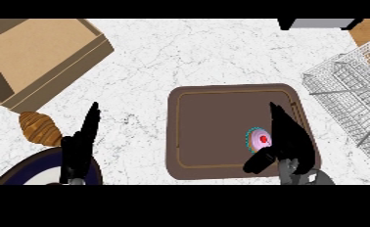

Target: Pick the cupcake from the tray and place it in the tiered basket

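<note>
Head view looks steeply down on a white marbled counter (209, 55). Nearest, at the lower left, the left hand (81, 150) shows with its fingers straight and pointing up, open and holding nothing, resting over the rim of a dark blue plate (33, 165) that sits at the lower left corner. Just beyond the plate lies a brown croissant (39, 127).

At the lower right, the right hand (289, 140) is over the brown tray (209, 123). Its fingers (282, 118) reach up along the right side of the cupcake (258, 139) while the thumb lies just below it, so the hand brackets the cupcake without plainly closing on it; whether they touch it cannot be told. The cupcake, with pink icing, a red dot on top and a teal wrapper, sits on the tray near its lower right part.

Farther off at the right edge stands the wire tiered basket (339, 89), apart from the tray. At the upper left is an open cardboard box (47, 57), and a grey object (321, 23) shows at the top right edge.
</note>
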Tool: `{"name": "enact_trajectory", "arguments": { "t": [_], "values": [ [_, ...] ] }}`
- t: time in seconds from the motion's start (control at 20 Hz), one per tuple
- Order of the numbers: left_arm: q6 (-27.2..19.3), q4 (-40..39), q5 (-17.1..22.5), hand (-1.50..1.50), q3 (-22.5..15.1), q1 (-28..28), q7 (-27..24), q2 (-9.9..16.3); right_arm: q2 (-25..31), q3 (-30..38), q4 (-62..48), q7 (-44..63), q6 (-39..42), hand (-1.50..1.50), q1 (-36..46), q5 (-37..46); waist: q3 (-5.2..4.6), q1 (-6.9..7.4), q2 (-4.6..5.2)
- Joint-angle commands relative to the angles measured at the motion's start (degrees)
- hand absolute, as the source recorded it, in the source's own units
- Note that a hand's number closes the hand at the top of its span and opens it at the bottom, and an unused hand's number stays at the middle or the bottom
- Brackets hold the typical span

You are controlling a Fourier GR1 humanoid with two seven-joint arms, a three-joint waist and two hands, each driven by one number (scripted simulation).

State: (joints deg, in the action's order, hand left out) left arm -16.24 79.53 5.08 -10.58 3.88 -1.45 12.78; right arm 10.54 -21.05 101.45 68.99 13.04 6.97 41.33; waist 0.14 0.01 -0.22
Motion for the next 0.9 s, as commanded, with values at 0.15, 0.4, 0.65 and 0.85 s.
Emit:
{"name": "enact_trajectory", "arguments": {
  "t": [0.15,0.4,0.65,0.85],
  "values": [
    [-0.45,-1.77,-1.17,0.00,-0.08,-2.05,1.86,-1.21,-4.24,2.02,-8.06,6.65,2.11,-1.50,2.48,2.34,-0.17,0.23,0.37],
    [-2.07,-1.12,-3.12,0.00,-1.36,-0.18,2.01,-3.19,-3.13,3.53,-5.74,2.86,3.51,1.50,-0.86,3.90,-0.16,-0.02,0.20],
    [0.36,-0.03,-2.64,0.00,-0.15,0.05,2.63,-2.85,-5.34,2.74,-9.32,-2.01,3.67,1.50,1.88,7.72,-0.15,0.19,0.21],
    [-1.02,-0.44,-4.11,0.00,-0.21,0.11,2.15,-3.71,-4.26,1.81,-13.00,-5.36,3.62,1.50,5.11,12.63,-0.15,0.30,0.23]
  ]
}}
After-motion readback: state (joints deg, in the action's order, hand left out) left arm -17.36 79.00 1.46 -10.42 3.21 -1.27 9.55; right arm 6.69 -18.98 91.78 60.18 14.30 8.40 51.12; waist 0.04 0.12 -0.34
